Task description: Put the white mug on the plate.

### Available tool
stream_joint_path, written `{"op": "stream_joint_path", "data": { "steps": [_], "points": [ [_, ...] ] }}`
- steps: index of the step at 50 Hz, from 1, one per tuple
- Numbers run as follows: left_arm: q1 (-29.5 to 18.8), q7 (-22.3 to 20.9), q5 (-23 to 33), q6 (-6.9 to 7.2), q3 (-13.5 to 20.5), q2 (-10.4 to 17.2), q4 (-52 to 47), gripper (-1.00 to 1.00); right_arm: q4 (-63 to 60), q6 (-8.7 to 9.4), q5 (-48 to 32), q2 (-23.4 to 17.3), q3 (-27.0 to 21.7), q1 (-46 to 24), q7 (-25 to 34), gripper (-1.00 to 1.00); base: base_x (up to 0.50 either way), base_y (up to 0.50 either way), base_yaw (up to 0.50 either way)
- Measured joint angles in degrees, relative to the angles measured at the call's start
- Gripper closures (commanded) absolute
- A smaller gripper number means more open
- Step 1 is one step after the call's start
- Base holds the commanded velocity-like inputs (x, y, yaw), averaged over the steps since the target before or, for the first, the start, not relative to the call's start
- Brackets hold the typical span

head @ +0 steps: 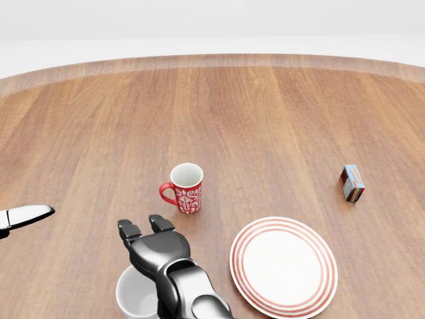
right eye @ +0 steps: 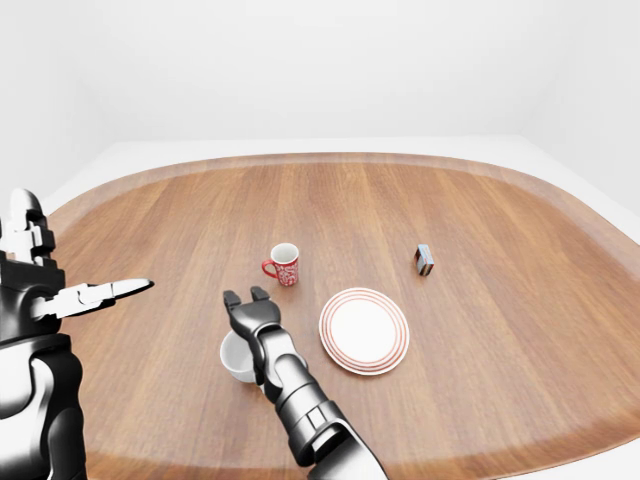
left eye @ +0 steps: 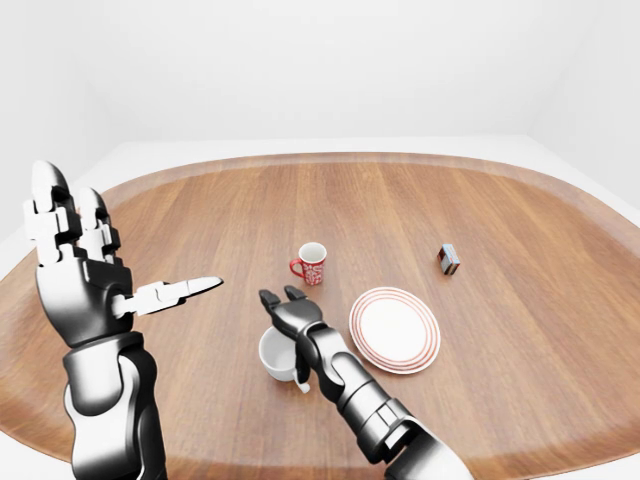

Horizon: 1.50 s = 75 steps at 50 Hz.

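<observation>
- The reach for the grasp is judged to be the step in hand: the right hand [left eye: 288, 318] is held over the white mug [left eye: 275, 355], and the mug is not yet lifted.
- The right hand's fingers [head: 129, 230] are seen spread and pointing to the far side, above the mug's far rim; nothing is held by them, and whether the rim is touched cannot be told.
- The white mug is placed on the worktop [left eye: 500, 230] at the near edge, just to the left of the plate [left eye: 394, 329] and apart from it; much of it is hidden by the right arm in the head view.
- The left hand [left eye: 75, 275] is raised at the far left, well apart from everything, its fingers extended and empty.
- For the next move, a lowering of the hand and a closing of the fingers round the mug's wall are called for, followed by a lift and a short carry to the right onto the plate.
- A mistake with the red patterned mug [head: 186, 189], just beyond the hand, is to be avoided.
- Counted: two mugs (one white, one red), one red-ringed plate, one small box [head: 352, 183] at the far right, two hands.
</observation>
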Motion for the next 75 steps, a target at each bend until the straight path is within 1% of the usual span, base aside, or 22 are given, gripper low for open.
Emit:
{"op": "stream_joint_path", "data": {
  "steps": [7, 17, 40, 58, 75],
  "points": [
    [-0.1, 0.0, -0.1, 0.00, 0.1, 0.1, 0.0, -1.00, 4.3, 0.00, -0.6, 1.0, -0.4, -2.0, -1.9, -1.00, 0.00, 0.00, 0.00],
    [-0.2, 0.0, -0.2, 0.00, 0.2, 0.1, -0.1, -1.00, 8.3, 0.00, -1.2, 1.1, -1.0, -4.3, -3.4, -1.00, 0.00, 0.00, 0.00],
    [-0.1, 0.0, -0.6, 0.00, 0.4, 0.2, -0.1, -1.00, 13.9, 0.00, -1.8, 1.1, -2.8, -9.2, -4.4, -1.00, 0.00, 0.00, 0.00],
    [0.0, 0.0, -0.7, 0.00, 0.4, 0.1, 0.1, -1.00, 16.5, 0.00, -0.9, 1.1, -4.6, -11.0, -5.3, -1.00, 0.00, 0.00, 0.00],
    [-0.1, 0.1, -0.9, 0.00, 0.4, 0.2, 0.1, -1.00, 17.8, 0.00, -1.1, 1.1, -5.4, -10.7, -6.2, -1.00, 0.00, 0.00, 0.00]
  ]
}}
